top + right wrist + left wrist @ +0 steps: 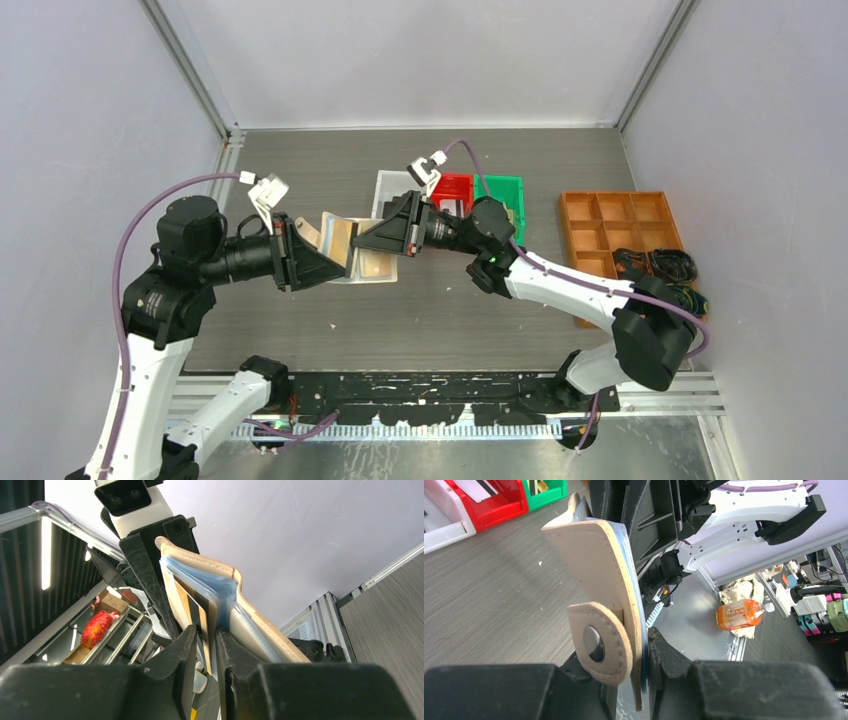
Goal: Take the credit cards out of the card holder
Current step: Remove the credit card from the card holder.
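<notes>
The beige card holder hangs above the table between the two arms. My left gripper is shut on its cover beside the snap tab. In the right wrist view the card holder stands open, its clear sleeves fanned out. A gold credit card with a dark stripe sticks out of the sleeves. My right gripper has its jaws drawn in on the card's edges, still closing on it. In the top view the right gripper meets the holder from the right.
A white bin, a red bin and a green bin stand behind the grippers; a white striped card lies in the red one. An orange compartment tray sits at the right, with black cables on its near end.
</notes>
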Action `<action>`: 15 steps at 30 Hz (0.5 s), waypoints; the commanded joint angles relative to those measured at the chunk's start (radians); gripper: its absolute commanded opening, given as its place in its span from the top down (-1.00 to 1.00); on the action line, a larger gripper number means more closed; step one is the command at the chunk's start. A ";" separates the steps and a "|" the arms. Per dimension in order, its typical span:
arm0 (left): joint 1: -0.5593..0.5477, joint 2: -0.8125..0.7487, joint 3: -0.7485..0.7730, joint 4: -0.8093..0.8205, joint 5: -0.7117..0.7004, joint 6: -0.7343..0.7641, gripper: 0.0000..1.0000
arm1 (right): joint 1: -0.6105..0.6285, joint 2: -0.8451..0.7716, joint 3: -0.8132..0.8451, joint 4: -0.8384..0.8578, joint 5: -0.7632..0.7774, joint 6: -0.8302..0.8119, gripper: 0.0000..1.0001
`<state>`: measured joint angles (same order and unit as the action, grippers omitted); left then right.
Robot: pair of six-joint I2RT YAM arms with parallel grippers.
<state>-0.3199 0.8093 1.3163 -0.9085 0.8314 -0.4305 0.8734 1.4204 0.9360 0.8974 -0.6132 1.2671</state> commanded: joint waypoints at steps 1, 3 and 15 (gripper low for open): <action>-0.025 0.009 -0.017 0.046 0.153 -0.009 0.55 | 0.042 0.000 0.028 0.108 0.038 0.007 0.54; -0.025 0.008 -0.016 0.043 0.151 -0.004 0.55 | 0.043 -0.004 0.021 0.116 0.038 0.008 0.61; -0.011 -0.013 -0.005 0.036 0.121 0.003 0.68 | 0.043 -0.074 -0.086 0.140 0.052 -0.028 0.98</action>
<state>-0.3202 0.8062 1.3018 -0.9356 0.8715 -0.4313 0.8852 1.4014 0.8772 0.9836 -0.5846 1.2701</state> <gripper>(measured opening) 0.214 0.054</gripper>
